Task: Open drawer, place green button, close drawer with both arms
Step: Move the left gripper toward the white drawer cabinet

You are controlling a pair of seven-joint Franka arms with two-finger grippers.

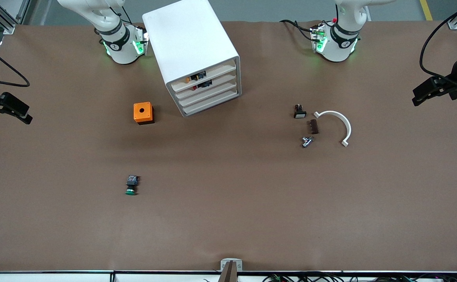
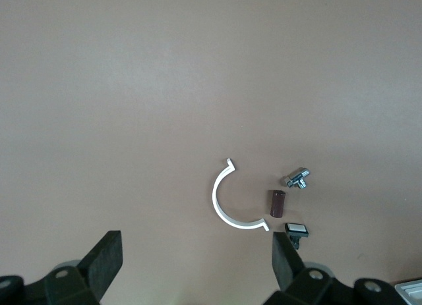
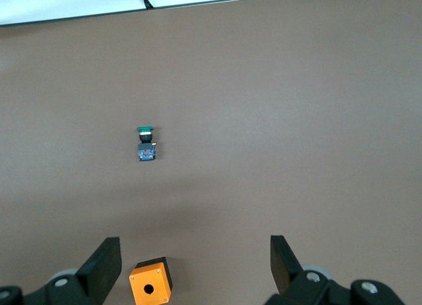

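The white cabinet (image 1: 191,43) stands between the two arm bases, with all of its trays pushed in. The drawer (image 1: 209,95) is the third tray down. The button (image 1: 131,185), green cap on a black body, lies on its side on the table, nearer to the front camera than the orange box; it also shows in the right wrist view (image 3: 145,144). My right gripper (image 1: 24,114) (image 3: 196,255) hangs open and empty over the right arm's end of the table. My left gripper (image 1: 419,96) (image 2: 196,252) hangs open and empty over the left arm's end.
An orange box with a hole (image 1: 144,112) (image 3: 150,288) sits beside the cabinet. Toward the left arm's end lie a black-and-white switch (image 1: 300,112) (image 2: 296,230), a brown block (image 1: 314,126), a small metal part (image 1: 307,141) and a white curved piece (image 1: 346,122) (image 2: 221,203). Small parts (image 1: 197,78) show in the upper trays.
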